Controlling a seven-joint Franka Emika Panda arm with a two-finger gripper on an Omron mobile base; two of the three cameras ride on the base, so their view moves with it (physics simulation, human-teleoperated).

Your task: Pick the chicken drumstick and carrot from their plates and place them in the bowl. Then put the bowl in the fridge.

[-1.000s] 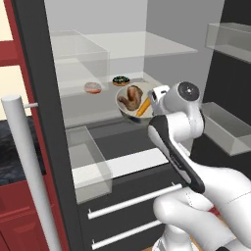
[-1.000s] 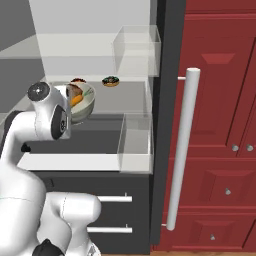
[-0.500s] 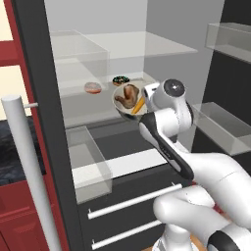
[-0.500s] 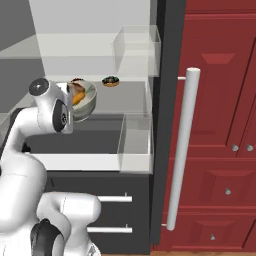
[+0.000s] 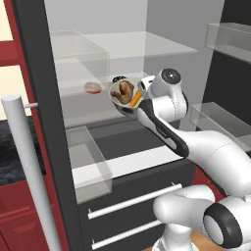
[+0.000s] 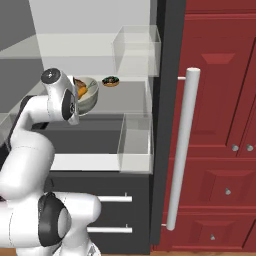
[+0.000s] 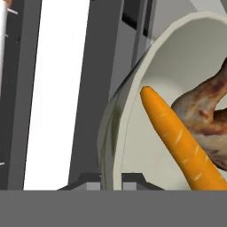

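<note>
Clamping my end effector (image 7: 111, 179) on the bowl (image 5: 119, 99) rim, I hold carrot (image 7: 181, 137) and chicken drumstick (image 5: 125, 88) over the fridge (image 5: 44, 122) shelf (image 6: 122, 96) for placement.

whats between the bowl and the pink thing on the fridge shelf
Nothing: in the left base view, bare shelf separates the bowl from the pink item.
</note>
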